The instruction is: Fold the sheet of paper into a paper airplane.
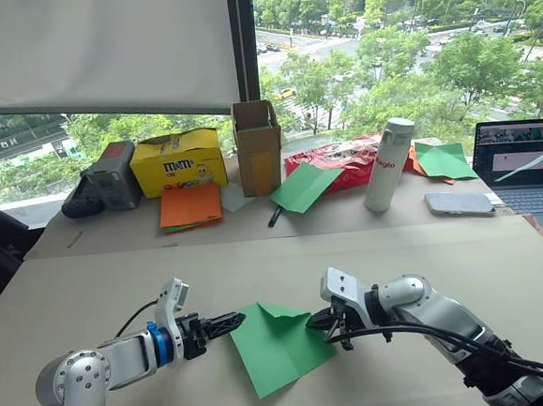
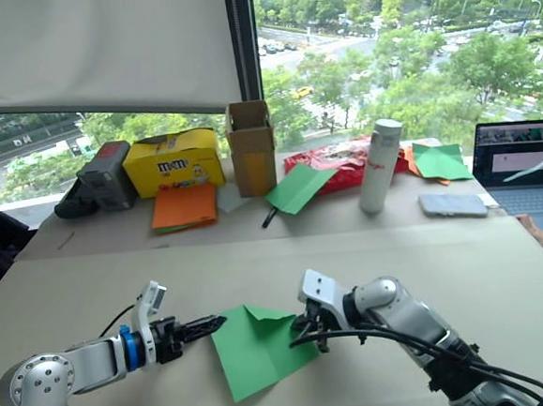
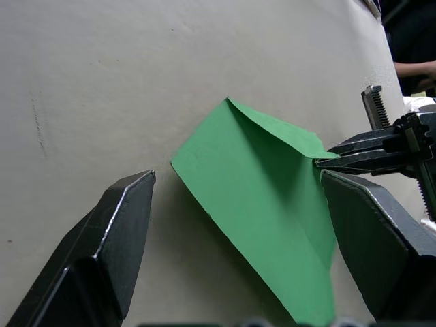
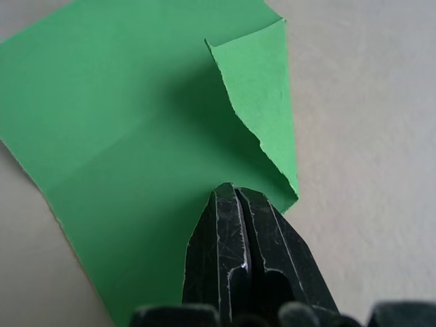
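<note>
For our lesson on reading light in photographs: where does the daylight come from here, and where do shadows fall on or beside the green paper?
Left eye view: daylight comes through the window behind the table. Left wrist view: the raised flap shades the paper, and a soft shadow lies on the table beside its near edge. Right wrist view: a dark patch sits under the curled corner, ahead of the right gripper.

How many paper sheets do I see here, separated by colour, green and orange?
Green paper sheets: 3: one between the grippers, one against the red bag, one by the laptop
Orange paper: 2 places: a stack by the yellow box, a piece under the green sheet by the laptop
Total: at least 5
</note>
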`<state>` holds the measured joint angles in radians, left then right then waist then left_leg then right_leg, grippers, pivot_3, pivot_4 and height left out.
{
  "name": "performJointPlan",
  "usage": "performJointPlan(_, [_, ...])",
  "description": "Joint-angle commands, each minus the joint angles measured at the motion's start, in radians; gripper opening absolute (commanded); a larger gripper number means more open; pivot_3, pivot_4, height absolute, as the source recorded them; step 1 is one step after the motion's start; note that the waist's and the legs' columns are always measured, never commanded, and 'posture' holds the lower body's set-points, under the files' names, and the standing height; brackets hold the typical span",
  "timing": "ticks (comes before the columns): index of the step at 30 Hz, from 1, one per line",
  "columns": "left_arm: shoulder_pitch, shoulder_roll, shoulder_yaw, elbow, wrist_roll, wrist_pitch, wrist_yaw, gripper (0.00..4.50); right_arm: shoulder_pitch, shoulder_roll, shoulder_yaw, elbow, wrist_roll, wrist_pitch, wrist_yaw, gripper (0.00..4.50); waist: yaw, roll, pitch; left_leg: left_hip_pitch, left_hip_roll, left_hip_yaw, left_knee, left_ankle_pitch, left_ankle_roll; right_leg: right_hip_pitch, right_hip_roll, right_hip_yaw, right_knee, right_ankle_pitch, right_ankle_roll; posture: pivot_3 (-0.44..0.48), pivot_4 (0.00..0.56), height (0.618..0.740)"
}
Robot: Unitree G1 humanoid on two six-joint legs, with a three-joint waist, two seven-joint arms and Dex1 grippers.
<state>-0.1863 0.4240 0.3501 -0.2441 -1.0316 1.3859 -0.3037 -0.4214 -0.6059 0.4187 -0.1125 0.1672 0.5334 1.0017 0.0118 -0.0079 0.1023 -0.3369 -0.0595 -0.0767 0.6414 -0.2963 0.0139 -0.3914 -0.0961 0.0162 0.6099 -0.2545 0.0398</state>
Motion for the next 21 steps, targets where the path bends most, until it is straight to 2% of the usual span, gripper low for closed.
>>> performJointPlan(1, [-0.032,-0.035,0.0,0.017,-0.021,0.006,0.02,3.33,0.0,0.009,-0.009,-0.004,-0.013,0.001,-0.008,0.0,-0.001,-0.001,0.0,0.0,0.0,0.0,0.0,0.0,0.0,0.0,0.0,0.0,0.0,0.0,0.0,0.0,0.15,0.74])
performJointPlan(7, [-0.05,-0.086,-0.005,0.042,-0.016,0.028,0.054,1.29,0.0,0.012,-0.041,-0.039,0.006,0.03,-0.02,0.0,-0.002,-0.001,0.0,0.0,0.0,0.0,0.0,0.0,0.0,-0.001,0.0,0.0,0.0,0.0,0.0,0.0,0.15,0.74])
performJointPlan(11, [-0.076,-0.061,-0.023,0.067,0.008,0.009,0.038,0.02,-0.006,0.008,-0.081,-0.083,0.037,0.071,-0.031,0.0,0.001,-0.001,0.0,-0.001,0.0,0.0,0.0,0.0,0.0,-0.001,0.0,0.0,0.0,0.0,0.0,0.0,0.15,0.74])
performJointPlan(16, [-0.148,0.046,-0.129,0.115,0.066,-0.056,-0.124,0.02,-0.02,-0.024,-0.184,-0.207,0.144,0.216,-0.015,0.0,0.001,-0.001,0.0,-0.001,-0.001,0.0,0.0,0.0,0.0,-0.001,0.0,0.0,0.0,0.0,0.0,0.0,0.15,0.74])
performJointPlan(21, [-0.273,0.204,-0.356,0.248,0.217,-0.231,-0.449,0.02,-0.028,-0.061,-0.28,-0.301,0.242,0.34,-0.034,0.0,0.001,-0.001,0.0,-0.002,0.0,-0.001,0.0,0.0,0.0,-0.001,0.0,0.0,-0.001,0.0,0.0,0.0,0.15,0.74])
